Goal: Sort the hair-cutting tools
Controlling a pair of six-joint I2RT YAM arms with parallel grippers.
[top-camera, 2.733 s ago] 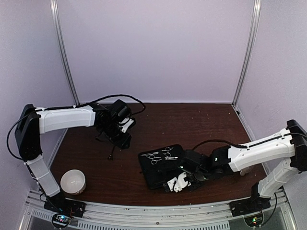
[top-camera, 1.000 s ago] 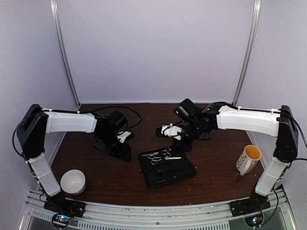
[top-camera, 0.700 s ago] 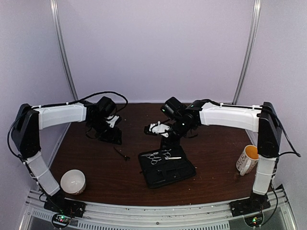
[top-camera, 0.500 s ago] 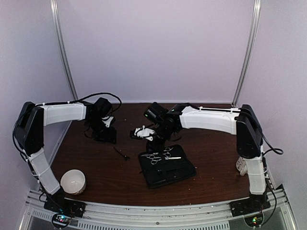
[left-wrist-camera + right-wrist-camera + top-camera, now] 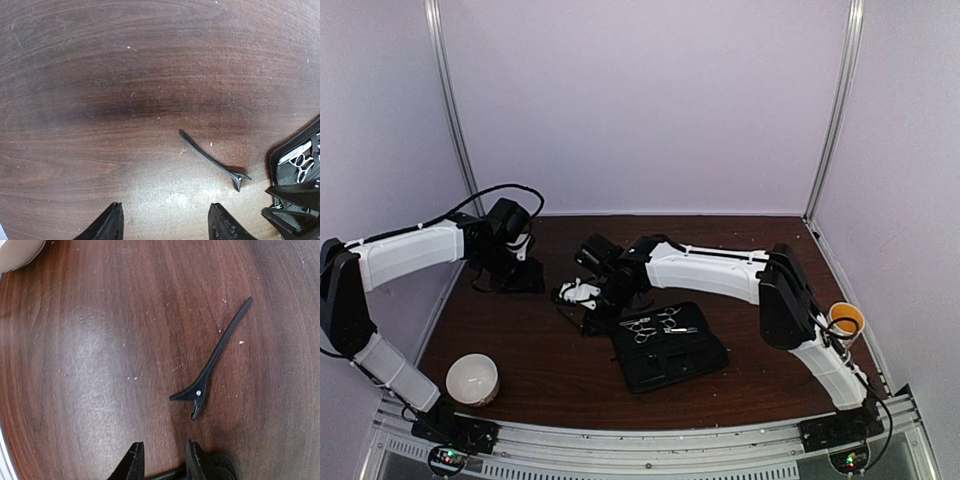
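Note:
One thin black clip (image 5: 212,160) lies flat on the brown table, left of the black case; it also shows in the right wrist view (image 5: 212,362). My right gripper (image 5: 583,305) hovers over it, slightly open and empty (image 5: 164,462). My left gripper (image 5: 513,278) is further left and back, open and empty (image 5: 166,227), with the clip ahead and to its right. Two silver scissors (image 5: 655,323) lie on the black case (image 5: 670,355); they also show in the left wrist view (image 5: 302,165). A second clip is not in view.
A white bowl (image 5: 472,378) stands at the front left, seen also in the right wrist view (image 5: 17,250). A yellow-lined mug (image 5: 842,320) stands at the right edge. The right arm stretches across the table's middle above the case.
The left gripper let the clip drop onto the table and drew back left. The right arm swept from the right side across to the clip.

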